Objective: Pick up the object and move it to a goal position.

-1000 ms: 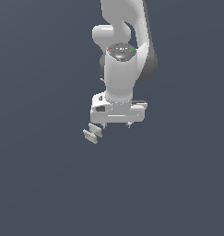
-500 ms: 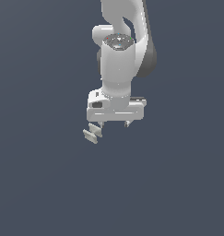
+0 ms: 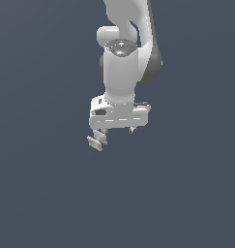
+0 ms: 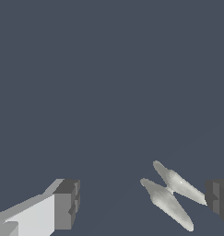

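Exterior view: the whole backdrop is one flat, dark slate-blue field with no edge, seam, wall or shadow, so whether it is a bench top or open space cannot be told. Against it the white Panda arm [image 3: 121, 68] comes down from the top edge, where its upper links are cut off, and ends in the broad white hand. The pincer [image 3: 114, 131] hangs below that hand; one finger [image 3: 100, 134] shows on the exterior view's left, while the other is only a small stub [image 3: 131, 130] on the right, mostly hidden behind the hand. The object [image 3: 95, 142], a small pale grey-white piece of two flat parallel slabs, sits tilted just below and left of the visible finger, very near it; whether they touch is too small to make out. Wrist view: the two dark-tipped fingers stand well apart, so the pincer is wide, with one fingertip [image 4: 67, 203] apart from the object [image 4: 171, 193] and the other fingertip [image 4: 218, 199], cut off at the frame edge, just beside it. No contact shadow shows under the object.
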Controlling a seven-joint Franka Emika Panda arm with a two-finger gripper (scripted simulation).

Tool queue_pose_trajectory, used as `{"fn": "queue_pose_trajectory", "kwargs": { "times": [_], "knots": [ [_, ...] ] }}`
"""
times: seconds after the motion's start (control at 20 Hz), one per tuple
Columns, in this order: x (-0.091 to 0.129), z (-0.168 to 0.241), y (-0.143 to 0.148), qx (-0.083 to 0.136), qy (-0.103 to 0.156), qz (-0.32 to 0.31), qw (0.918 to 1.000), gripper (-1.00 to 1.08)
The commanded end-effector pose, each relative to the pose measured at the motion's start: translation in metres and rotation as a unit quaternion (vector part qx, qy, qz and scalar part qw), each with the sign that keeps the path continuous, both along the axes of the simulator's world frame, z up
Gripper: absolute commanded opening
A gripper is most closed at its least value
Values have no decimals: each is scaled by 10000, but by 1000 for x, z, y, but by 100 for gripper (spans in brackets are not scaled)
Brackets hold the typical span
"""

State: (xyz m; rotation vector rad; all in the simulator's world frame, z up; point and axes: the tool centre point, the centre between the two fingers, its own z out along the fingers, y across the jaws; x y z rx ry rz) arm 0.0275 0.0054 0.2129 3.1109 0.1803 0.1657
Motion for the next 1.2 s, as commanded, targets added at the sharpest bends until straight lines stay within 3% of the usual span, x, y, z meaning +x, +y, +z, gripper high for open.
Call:
{"fn": "queue_pose_trajectory", "kwargs": {
  "times": [0.0,0.55,1.15],
  "knots": [
    [-1,-4,-4,-18,21,136,9999,100],
    [-13,-28,-31,-120,161,1142,9933,100],
    [-30,-58,-63,-190,328,2426,9694,100]
  ]
}}
